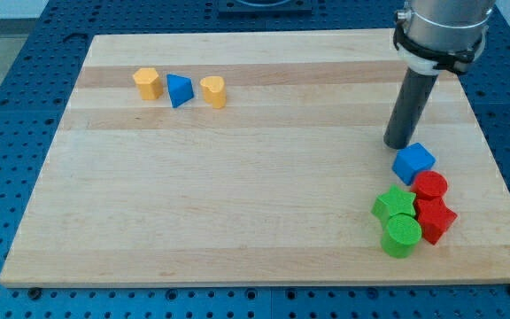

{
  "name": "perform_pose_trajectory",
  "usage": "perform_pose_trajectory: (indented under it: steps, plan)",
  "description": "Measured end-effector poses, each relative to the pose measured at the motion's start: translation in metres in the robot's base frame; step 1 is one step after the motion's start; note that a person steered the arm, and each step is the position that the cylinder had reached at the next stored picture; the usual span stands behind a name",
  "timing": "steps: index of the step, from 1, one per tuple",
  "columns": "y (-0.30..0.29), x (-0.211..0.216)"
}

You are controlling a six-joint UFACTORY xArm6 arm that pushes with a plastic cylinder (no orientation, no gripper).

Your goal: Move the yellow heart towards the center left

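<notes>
The yellow heart [212, 91] lies on the wooden board near the view's top left, just right of a blue triangle [179, 89] and a yellow pentagon-like block [148, 83]. My tip [401, 144] is far to the right of them, at the view's right side, just above and left of a blue cube [413, 162]. It touches no block that I can make out.
Below the blue cube sits a cluster: a red cylinder [430, 187], a red star-like block [435, 219], a green star [394, 206] and a green cylinder [401, 236]. The board's right edge [494, 159] is close to them. A blue perforated table surrounds the board.
</notes>
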State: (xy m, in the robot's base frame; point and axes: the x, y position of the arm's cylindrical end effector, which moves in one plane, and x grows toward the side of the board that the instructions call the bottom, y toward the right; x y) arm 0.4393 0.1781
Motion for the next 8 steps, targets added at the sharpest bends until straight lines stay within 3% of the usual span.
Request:
perform_pose_trajectory:
  steps: [2,3,5,7,8]
  plan:
    - [0.003,0.035]
    - [0.003,0.028]
    - [-0.024,-0.077]
    - [-0.153,-0.147]
    - [-0.240,-0.137]
